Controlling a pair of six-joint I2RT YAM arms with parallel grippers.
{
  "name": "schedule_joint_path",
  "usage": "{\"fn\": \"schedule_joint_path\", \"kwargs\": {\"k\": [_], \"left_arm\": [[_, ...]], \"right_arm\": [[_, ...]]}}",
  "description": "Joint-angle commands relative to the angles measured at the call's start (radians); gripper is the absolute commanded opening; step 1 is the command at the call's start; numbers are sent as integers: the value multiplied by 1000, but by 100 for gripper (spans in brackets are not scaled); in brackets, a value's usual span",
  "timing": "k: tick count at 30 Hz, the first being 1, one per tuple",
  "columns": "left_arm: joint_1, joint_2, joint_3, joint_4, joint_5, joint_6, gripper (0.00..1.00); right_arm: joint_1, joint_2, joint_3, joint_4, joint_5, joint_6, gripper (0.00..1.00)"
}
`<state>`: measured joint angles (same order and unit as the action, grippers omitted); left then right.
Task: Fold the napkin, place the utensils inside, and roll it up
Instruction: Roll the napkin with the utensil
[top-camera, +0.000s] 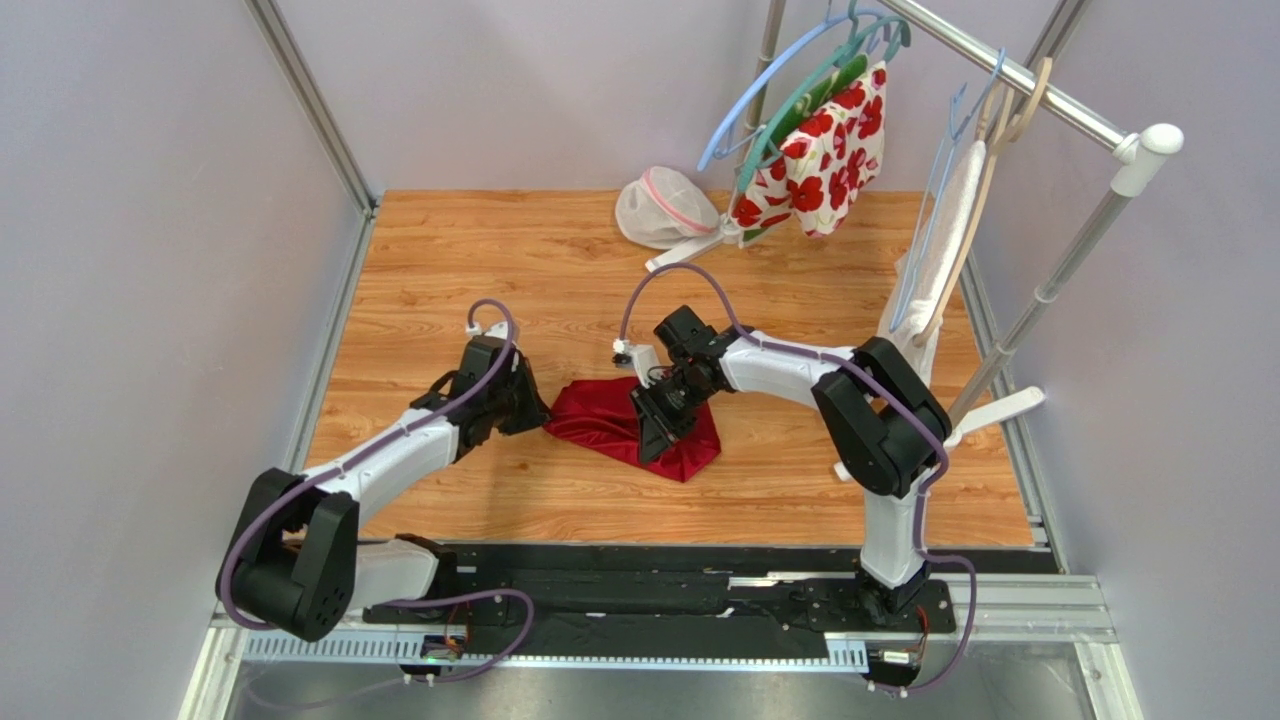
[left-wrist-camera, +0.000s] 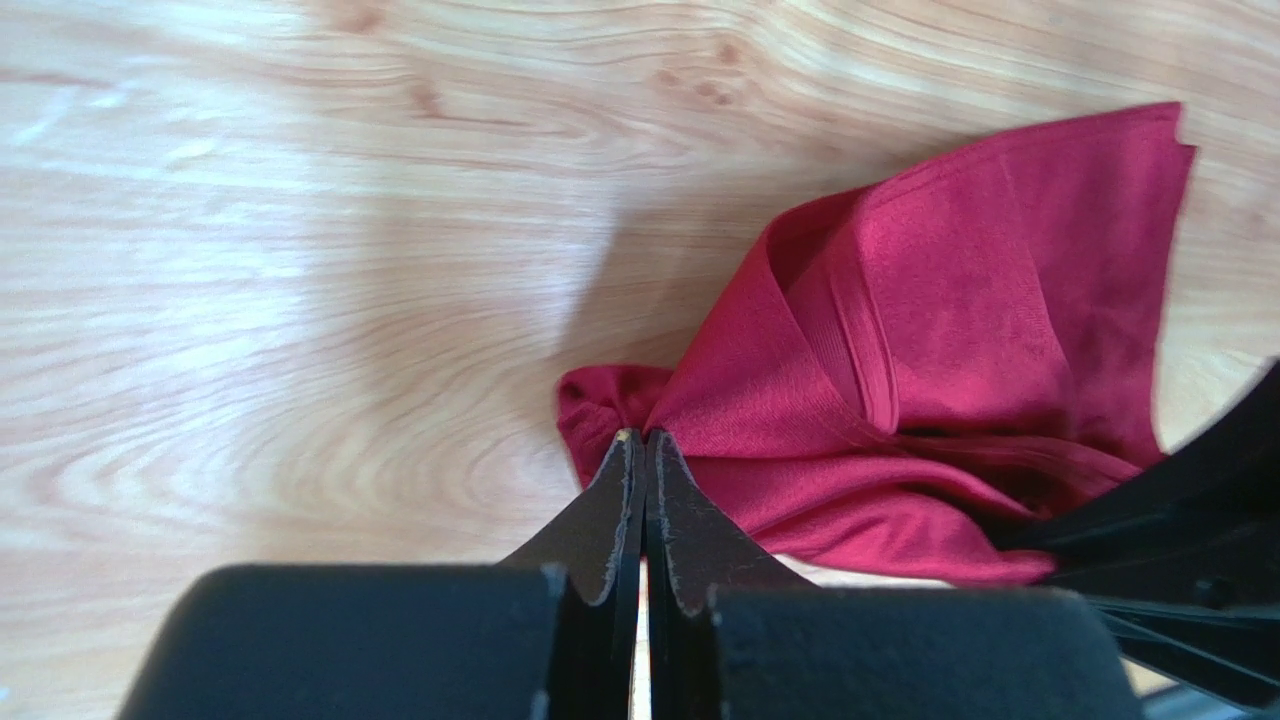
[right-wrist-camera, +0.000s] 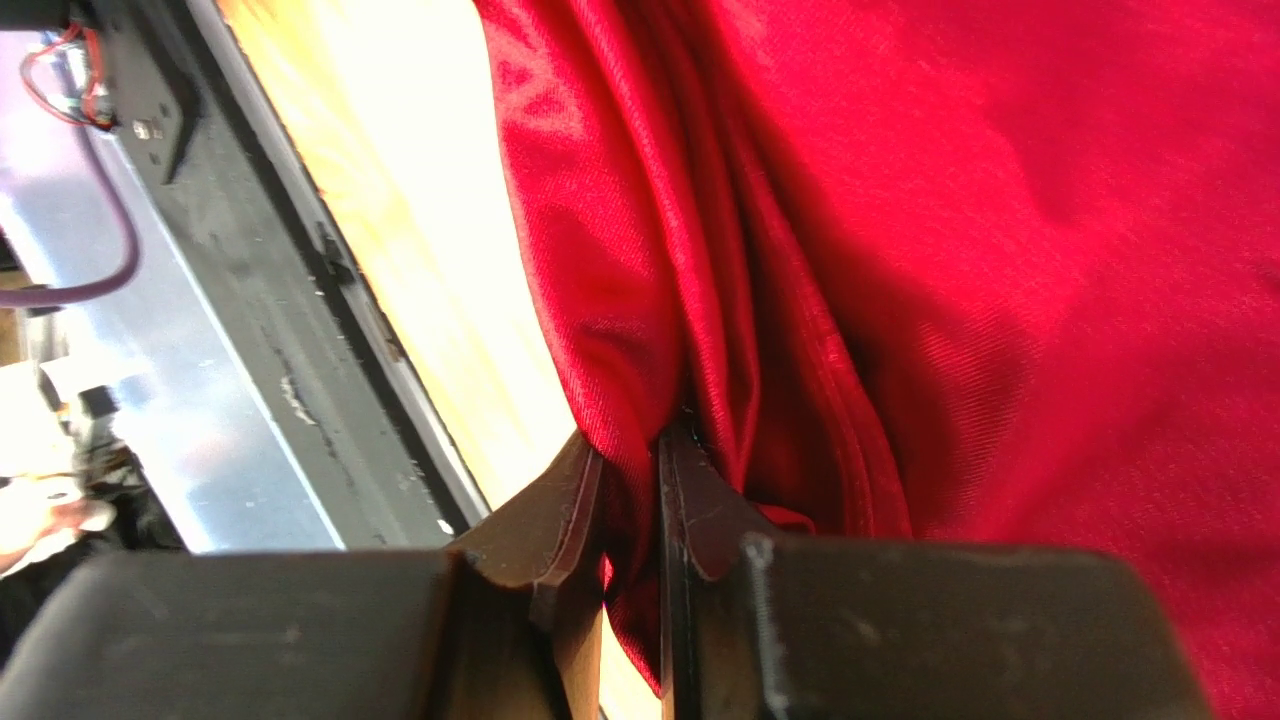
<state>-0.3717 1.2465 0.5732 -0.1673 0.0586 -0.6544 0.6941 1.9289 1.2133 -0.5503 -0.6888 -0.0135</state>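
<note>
napkin: crumpled heap (top-camera: 639, 423) mid-tabletop (top-camera: 451, 255), layers bunched, no clean fold visible
left fingers: (left-wrist-camera: 601, 518) clenched on a bunched corner at the napkin's left end
right fingers: (right-wrist-camera: 556, 518) clenched on a gathered pleat on the napkin's right side, several layers look caught in the pinch
utensils: not visible in any view
step (judged): stretching the napkin flat between both arms, ahead of the first fold
risk 1: the right pinch spans stacked layers, so pulling apart may drag the heap sideways instead of opening it
risk 2: the left bite is small, right at the tips, and the fabric is thin, so tension could slip the corner out
risk 3: the tabletop's near edge sits just beside the napkin, so a pull that way could drape cloth over the rail
</note>
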Motion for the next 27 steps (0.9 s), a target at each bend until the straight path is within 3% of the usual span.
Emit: {"fn": "schedule_joint_path", "kwargs": {"k": [1, 11, 12, 14, 16, 18, 27], "left_arm": [[-3, -51, -29, -97, -129, -18, 0], [-3, -35, 57, -96, -120, 84, 1], [-3, -32, 69, -106, -121, 87, 5], [-3, -28, 95, -130, -131, 87, 24], [-3, -39, 99, -129, -128, 81, 42], [-3, -48, 91, -117, -115, 73, 48], [-3, -2, 76, -86, -16, 47, 50]], "right_arm": [[-27, 6, -11, -66, 187, -60, 3], [-9, -85, -152, -4, 113, -42, 3], [-2, -84, -149, -7, 142, -39, 2], [21, -80, -133, -19, 170, -37, 2], [39, -91, -136, -8, 244, -17, 3], [74, -120, -153, 16, 357, 6, 3], [327, -170, -202, 66, 881, 184, 0]]}}
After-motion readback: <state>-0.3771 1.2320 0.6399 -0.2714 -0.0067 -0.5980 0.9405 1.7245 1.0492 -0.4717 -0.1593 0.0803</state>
